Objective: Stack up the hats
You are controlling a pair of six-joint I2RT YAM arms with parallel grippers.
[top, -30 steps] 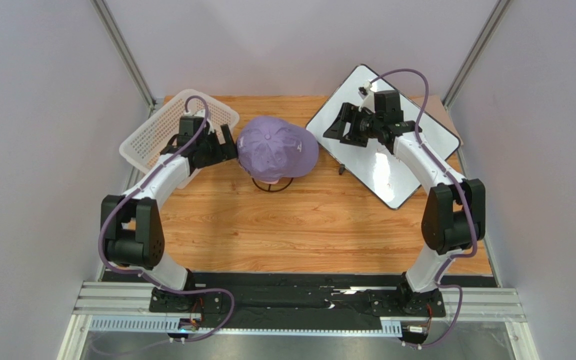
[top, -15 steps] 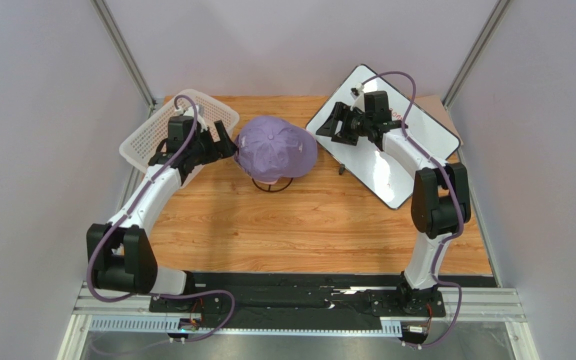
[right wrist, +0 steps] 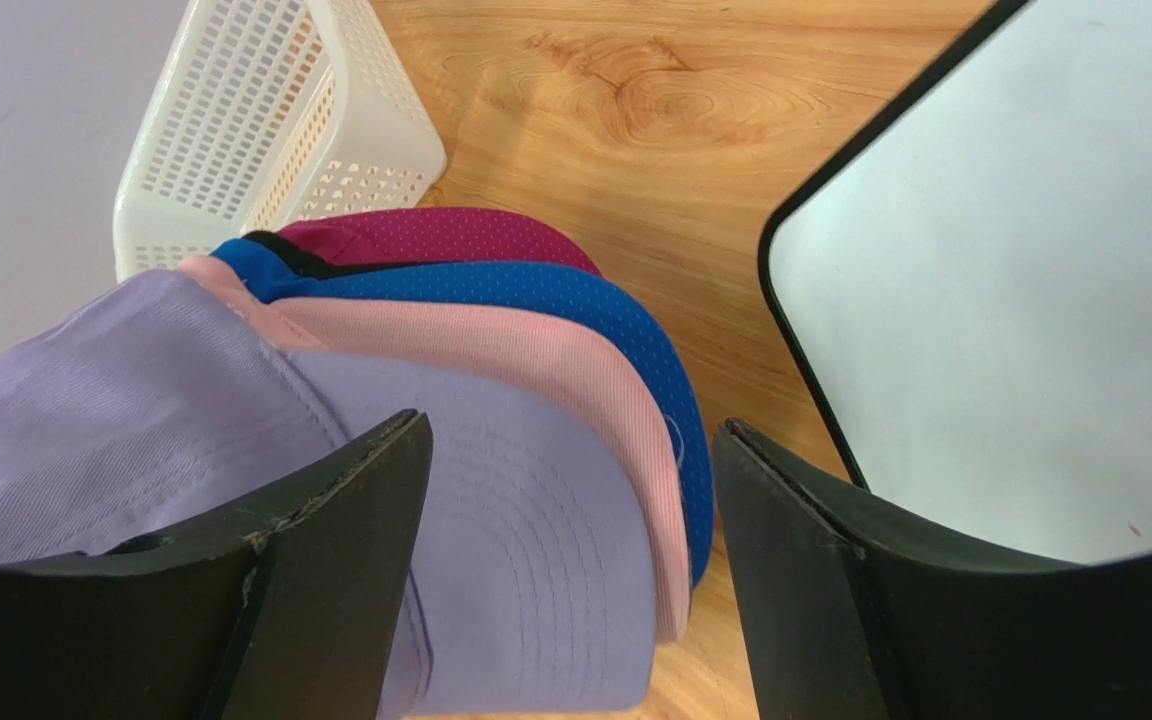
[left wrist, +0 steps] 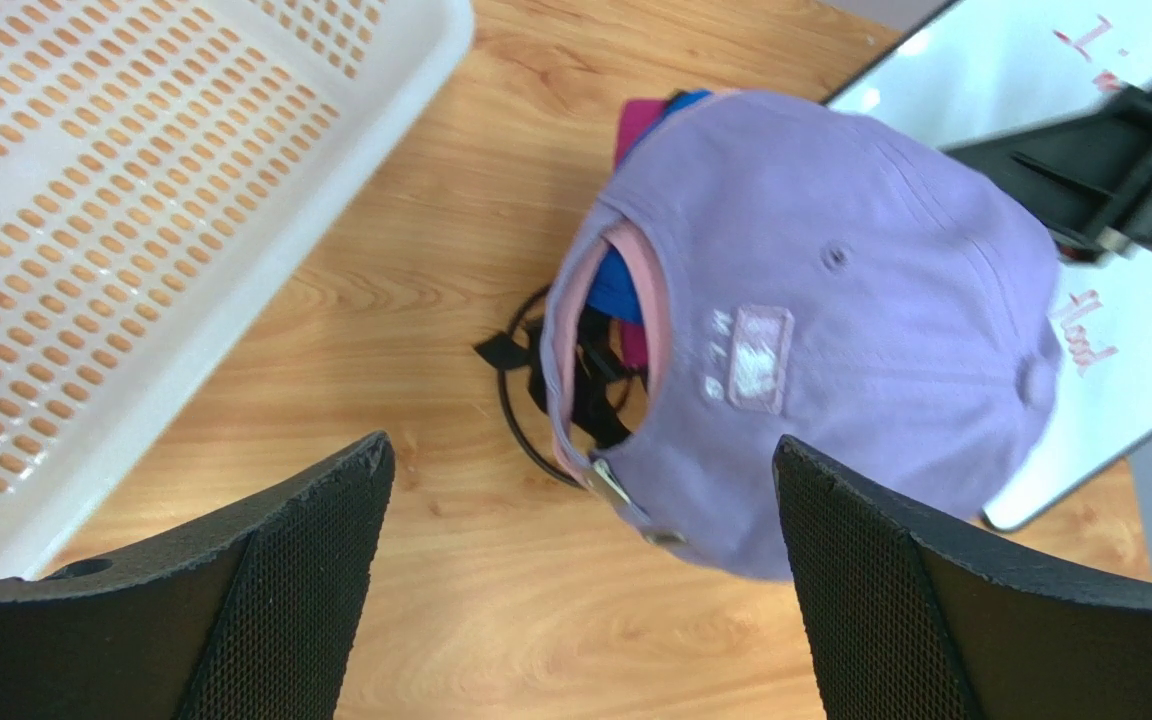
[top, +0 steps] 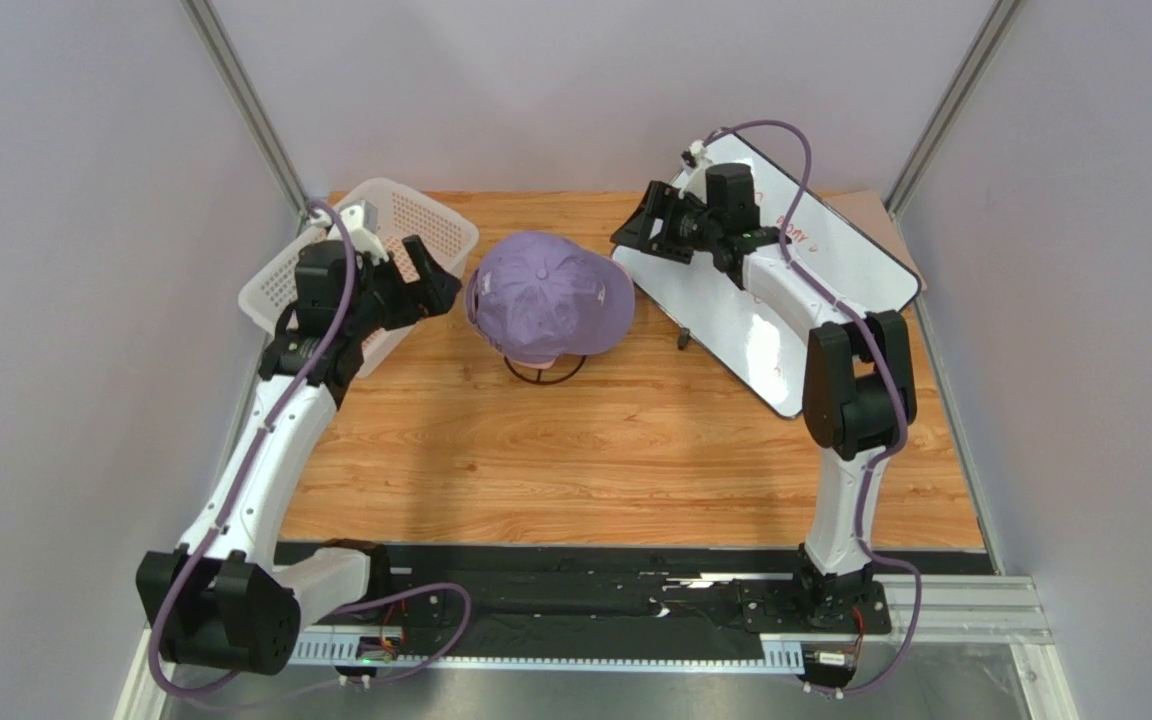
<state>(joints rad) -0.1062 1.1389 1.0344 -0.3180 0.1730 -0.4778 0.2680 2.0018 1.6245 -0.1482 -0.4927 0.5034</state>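
Observation:
The hats sit stacked on a black wire stand (top: 545, 371) at mid table. The lavender hat (top: 545, 297) is on top. In the right wrist view its brim (right wrist: 507, 555) lies over the light pink (right wrist: 537, 353), royal blue (right wrist: 537, 288) and magenta (right wrist: 447, 237) brims, with a sliver of black beneath. The left wrist view shows the lavender hat's back (left wrist: 838, 315) with pink and blue inside. My left gripper (top: 437, 275) is open and empty, just left of the stack. My right gripper (top: 635, 228) is open and empty, above and right of the brims.
A white mesh basket (top: 330, 255) stands at the back left, behind my left gripper. A whiteboard (top: 785, 323) with a black frame lies tilted at the back right, under my right arm. Grey walls close in on both sides.
Both grippers have moved: the left one mostly up, the right one back and to the left. The hat stack has stayed in place.

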